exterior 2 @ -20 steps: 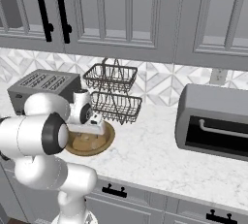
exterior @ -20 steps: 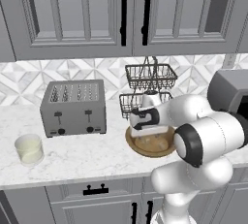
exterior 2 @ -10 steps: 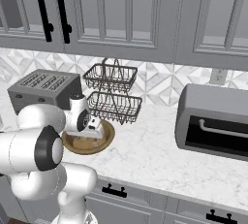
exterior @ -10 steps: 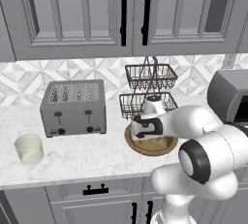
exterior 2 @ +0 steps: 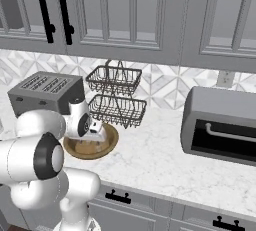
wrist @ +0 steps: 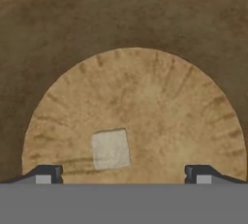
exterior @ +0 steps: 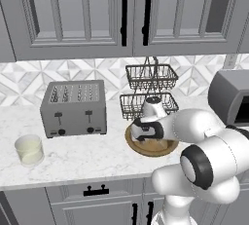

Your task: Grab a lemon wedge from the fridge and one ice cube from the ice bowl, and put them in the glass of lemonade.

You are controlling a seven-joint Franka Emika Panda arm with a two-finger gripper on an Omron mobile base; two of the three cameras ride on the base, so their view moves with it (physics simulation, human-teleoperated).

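Observation:
The ice bowl (exterior: 164, 147) is a shallow wooden bowl on the counter in front of the wire rack. My hand (exterior: 146, 130) points down into it, also seen from the right side (exterior 2: 82, 124). In the hand view my gripper (wrist: 124, 174) is open, its two dark fingertips (wrist: 46, 173) spread wide just above the bowl's floor (wrist: 160, 97). One pale ice cube (wrist: 111, 149) lies between them, nearer the left tip, untouched. The glass of lemonade (exterior: 29, 150) stands at the counter's far left. The lemon wedge and the fridge are out of view.
A grey toaster (exterior: 74, 107) sits left of the bowl. A two-tier wire basket rack (exterior: 151, 90) stands right behind it. A dark toaster oven (exterior 2: 222, 125) fills the counter's right end. Grey wall cabinets (exterior: 131, 14) hang above.
My hand has dropped lower into the wooden bowl while the elbow swung out to the right. The jaws have stayed open.

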